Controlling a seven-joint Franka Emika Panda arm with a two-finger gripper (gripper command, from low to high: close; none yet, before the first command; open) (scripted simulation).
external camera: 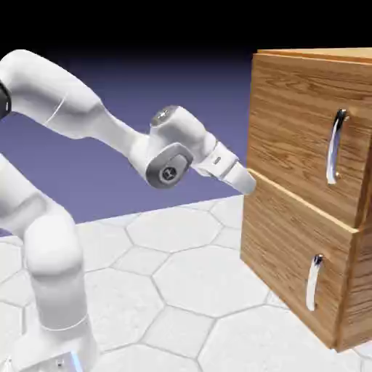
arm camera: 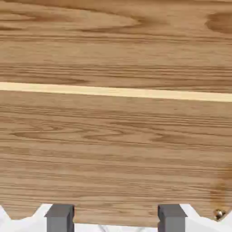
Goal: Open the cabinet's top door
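In the exterior view the cabinet (external camera: 290, 182) filled the right side of the frame, a boxy wood-grain piece standing on the pale, tile-patterned floor (external camera: 203, 290). Its top door (external camera: 290, 131) took up the upper right and lay closed, with a curved silver handle (external camera: 335, 147) set upright near the right edge. Beneath it, across a light seam (external camera: 305, 201), the lower panel (external camera: 290, 254) held a like silver handle (external camera: 314, 283) at the lower right. The white arm (external camera: 54, 247) rose from the lower left, bent at the upper left and reached to the middle of the frame, its end tilted down to the right, near the cabinet front and well apart from both handles. In the hand view wood grain filled most of the frame, the seam crossing it above the middle, and a bit of metal (arm camera: 219, 214) showed at the lower right. The hand (arm camera: 116, 219) stood wide open, its two grey fingertips (arm camera: 60, 218) well apart at the bottom edge, with nothing held between them.
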